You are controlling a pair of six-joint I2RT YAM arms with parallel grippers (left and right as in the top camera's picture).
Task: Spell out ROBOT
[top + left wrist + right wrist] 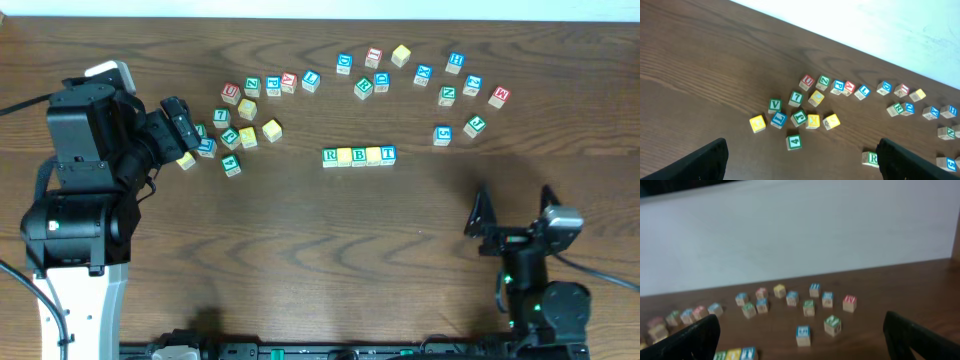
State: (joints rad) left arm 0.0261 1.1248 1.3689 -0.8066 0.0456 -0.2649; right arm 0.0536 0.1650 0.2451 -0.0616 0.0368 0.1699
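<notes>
The overhead camera looks straight down from well above the table, far edge at the top, taking in the whole spread: left cluster, right cluster and row. The left wrist camera sits high over the table's left side and tilts down toward the far right, with the left fingers at its bottom corners, and it shares the left cluster and the row's left end with overhead. The right wrist camera sits low and nearly level, facing the far wall past the right fingers, and shares the right cluster and the row's right end.
</notes>
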